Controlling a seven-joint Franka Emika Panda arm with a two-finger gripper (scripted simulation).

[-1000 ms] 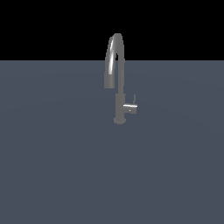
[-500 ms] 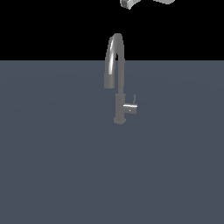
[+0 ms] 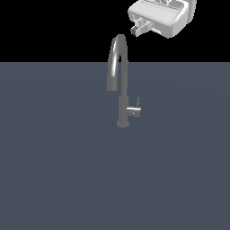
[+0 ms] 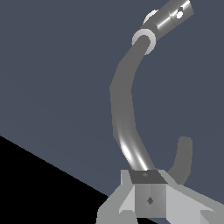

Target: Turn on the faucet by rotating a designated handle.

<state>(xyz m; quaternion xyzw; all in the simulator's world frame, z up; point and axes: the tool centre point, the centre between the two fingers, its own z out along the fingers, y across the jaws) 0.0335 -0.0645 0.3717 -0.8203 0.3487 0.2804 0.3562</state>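
step: approach phase, I'd say. The gripper (image 3: 140,28) is hanging up high at the top of the exterior view, off to that view's right of the spout's arch, touching nothing.

faucet: the faucet (image 3: 119,81) is standing upright on the grey floor (image 3: 54,179), spout arching toward the exterior view's left. From the wrist view you're looking down along the curved neck (image 4: 124,118).

handle: the handle (image 3: 134,110) is sticking out low on the body, on the exterior view's right, thin lever rod pointing up. It's well below the gripper, nothing near it.

hand state: honestly can't tell if the fingers are spread or closed. Only a bit of one finger is showing in the exterior view, and the wrist view mostly gives the faucet's curved neck.

next move: probably needs to be coming down past the arch on the handle side, then lining the fingers up on that skinny lever to push it round. Small target, so careful aim.
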